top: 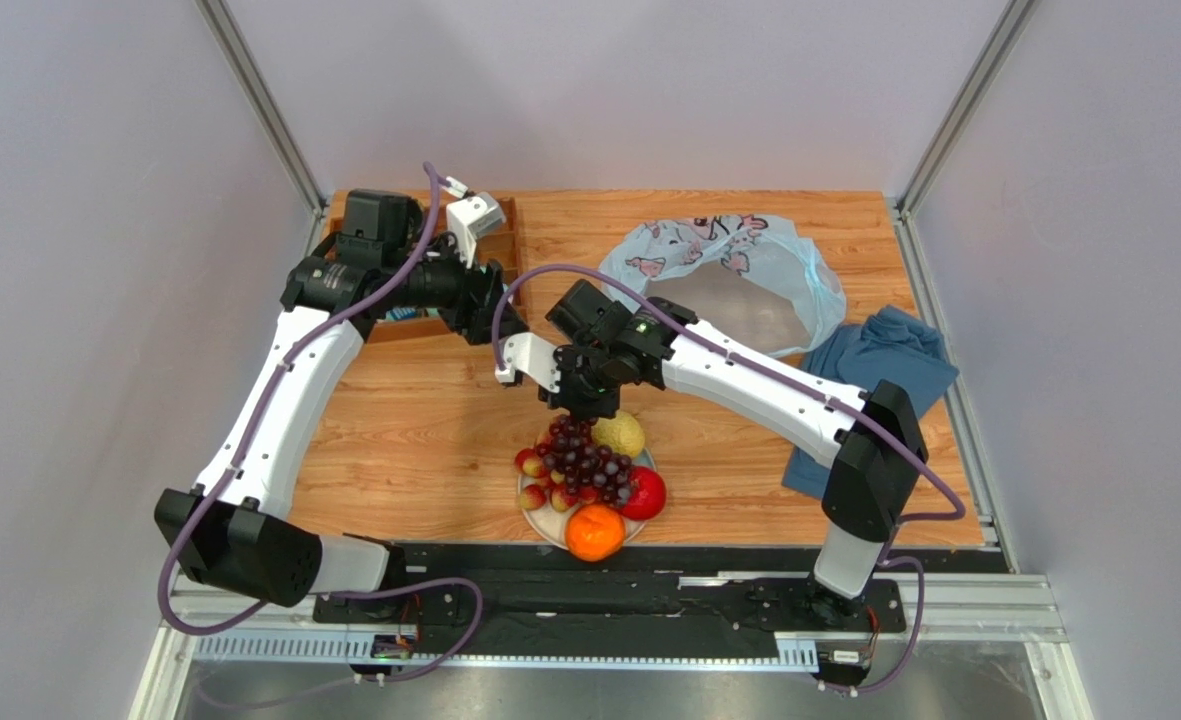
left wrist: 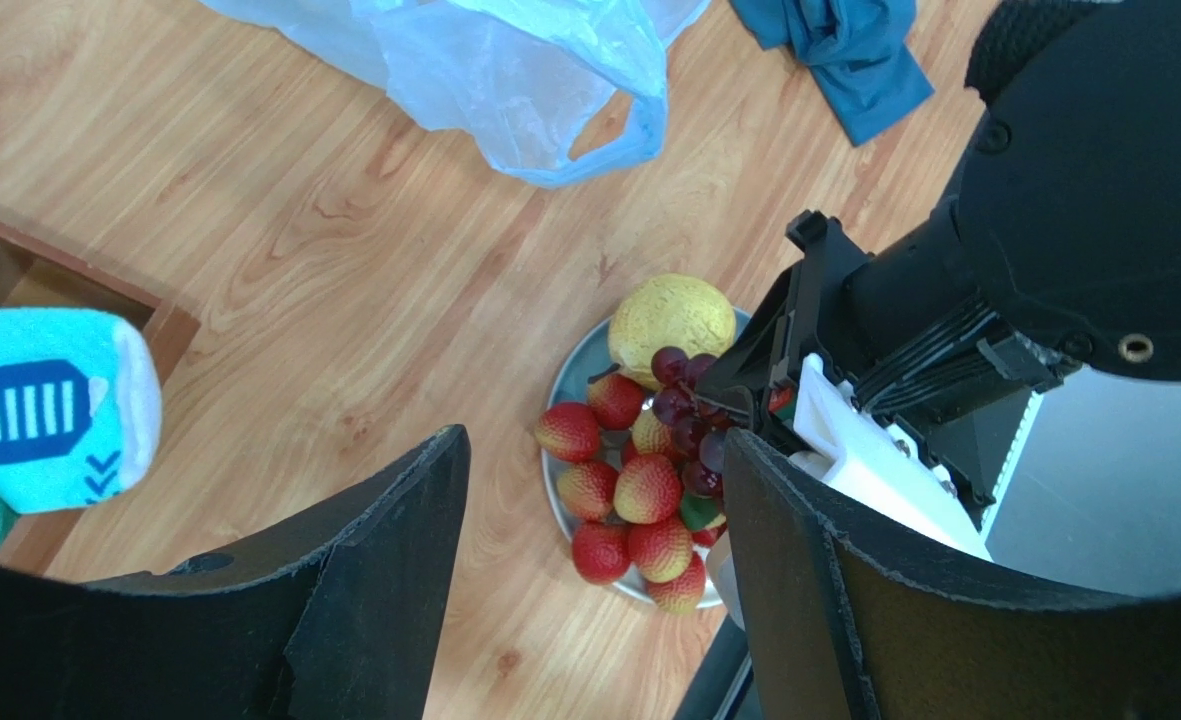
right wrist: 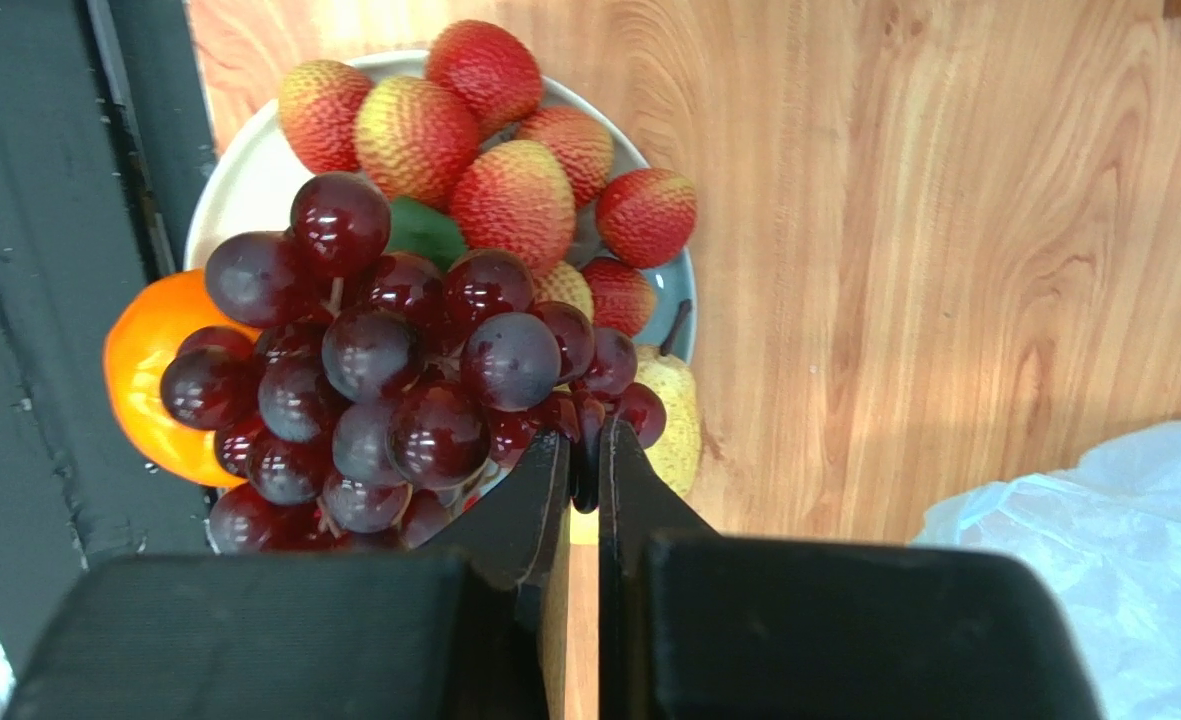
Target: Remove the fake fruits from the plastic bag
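Note:
My right gripper (top: pixel 581 398) (right wrist: pixel 581 450) is shut on the stem of the dark purple grape bunch (top: pixel 587 455) (right wrist: pixel 386 375) and holds it over the plate (top: pixel 545 521) (right wrist: pixel 251 165). On the plate lie the orange (top: pixel 595 531) (right wrist: pixel 138 360), the red apple (top: pixel 644 492), the yellow pear (top: pixel 620 434) (left wrist: pixel 671 315) and the red-yellow fruit cluster (top: pixel 533 477) (left wrist: pixel 626 510) (right wrist: pixel 506 165). The pale-blue plastic bag (top: pixel 731 278) (left wrist: pixel 506 75) lies flattened at the back right. My left gripper (top: pixel 488 312) (left wrist: pixel 596 450) is open and empty, above the table behind the plate.
A wooden box (top: pixel 401 318) (left wrist: pixel 40 278) at the back left holds a teal-and-white sock (left wrist: pixel 40 405). A dark-blue cloth (top: pixel 874 360) (left wrist: pixel 844 45) lies right of the bag. The table's black front rail (right wrist: pixel 40 300) runs just beside the plate.

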You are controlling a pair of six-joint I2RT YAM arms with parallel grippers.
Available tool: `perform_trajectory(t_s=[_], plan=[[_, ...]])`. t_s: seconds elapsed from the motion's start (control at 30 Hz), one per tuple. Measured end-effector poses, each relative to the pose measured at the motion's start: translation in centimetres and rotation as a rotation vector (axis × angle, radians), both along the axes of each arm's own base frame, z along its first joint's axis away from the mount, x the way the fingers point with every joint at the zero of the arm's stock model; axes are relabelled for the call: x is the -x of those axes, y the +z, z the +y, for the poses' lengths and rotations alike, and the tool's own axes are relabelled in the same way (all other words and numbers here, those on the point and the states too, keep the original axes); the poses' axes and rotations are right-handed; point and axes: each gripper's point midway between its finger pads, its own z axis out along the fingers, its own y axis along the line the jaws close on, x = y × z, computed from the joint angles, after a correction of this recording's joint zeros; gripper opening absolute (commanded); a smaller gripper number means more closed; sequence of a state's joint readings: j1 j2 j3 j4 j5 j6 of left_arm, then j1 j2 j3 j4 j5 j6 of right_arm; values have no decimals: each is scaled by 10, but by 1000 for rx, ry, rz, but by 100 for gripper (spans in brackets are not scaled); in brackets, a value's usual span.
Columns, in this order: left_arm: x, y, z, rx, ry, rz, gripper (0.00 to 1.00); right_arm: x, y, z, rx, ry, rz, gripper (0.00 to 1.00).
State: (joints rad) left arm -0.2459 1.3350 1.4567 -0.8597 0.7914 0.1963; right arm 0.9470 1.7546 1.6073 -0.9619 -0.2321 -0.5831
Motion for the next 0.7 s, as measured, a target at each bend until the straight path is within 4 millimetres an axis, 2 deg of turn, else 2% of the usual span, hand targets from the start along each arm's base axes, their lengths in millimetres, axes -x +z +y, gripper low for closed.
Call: perform_trajectory(t_s=[0.13, 0.23, 0.27, 0.33, 0.47, 0.7], plan=[[-6, 1, -1, 5, 4, -4, 71, -7, -3, 0, 23, -19, -21, 9], [-6, 3, -3, 16, 2, -1, 71, -11, -8, -3, 47, -33, -32, 34], [-6, 4, -4, 21, 2, 1, 71, -12, -9, -3, 53, -40, -32, 51], [-7, 8, -5, 29, 1, -3, 72, -13, -11, -5, 61, -55, -35, 60], [-8, 20, -9, 53, -16, -16, 73, -17, -11, -6, 65, -92, -43, 68], [-13, 65, -6, 90, -24, -130, 76, -19, -1, -9, 54, -119, -65, 70]])
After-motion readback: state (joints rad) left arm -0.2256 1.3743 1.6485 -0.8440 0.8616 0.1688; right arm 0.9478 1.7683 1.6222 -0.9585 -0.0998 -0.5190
